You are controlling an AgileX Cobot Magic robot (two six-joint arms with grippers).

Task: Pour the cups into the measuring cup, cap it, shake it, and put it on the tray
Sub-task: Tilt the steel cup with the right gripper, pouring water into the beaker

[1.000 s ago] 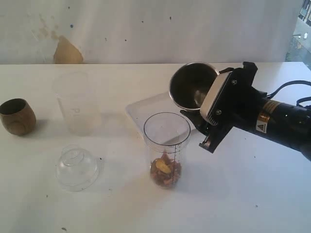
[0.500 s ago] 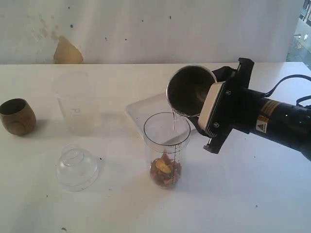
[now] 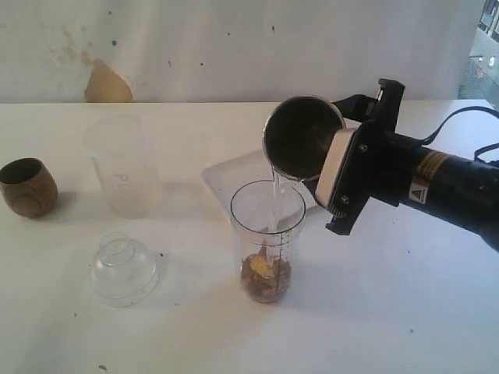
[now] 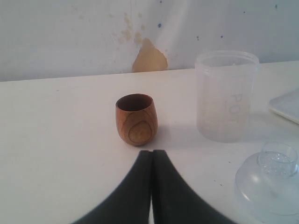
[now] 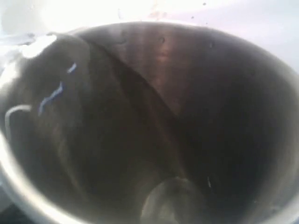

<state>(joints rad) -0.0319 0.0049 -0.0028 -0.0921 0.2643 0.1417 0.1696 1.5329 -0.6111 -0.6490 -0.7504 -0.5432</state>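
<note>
- Right end effector (image 3: 327, 167) clamped on tilted steel tumbler (image 3: 300, 140); stream (image 3: 274, 202) falls into measuring cup (image 3: 267, 241) just below.
- Left end effector (image 4: 152, 158) fingers together, wooden cup (image 4: 135, 119) ahead.
- Risk: steeper tilt may overshoot the cup, wetting bench (image 3: 405, 312).

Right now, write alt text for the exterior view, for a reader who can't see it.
The right tool tips a steel tumbler, pouring a thin clear stream into a measuring cup holding brownish pieces. A white tray lies behind it; to the left stand a frosted cup and a wooden cup, with a clear dome lid nearer.
</note>
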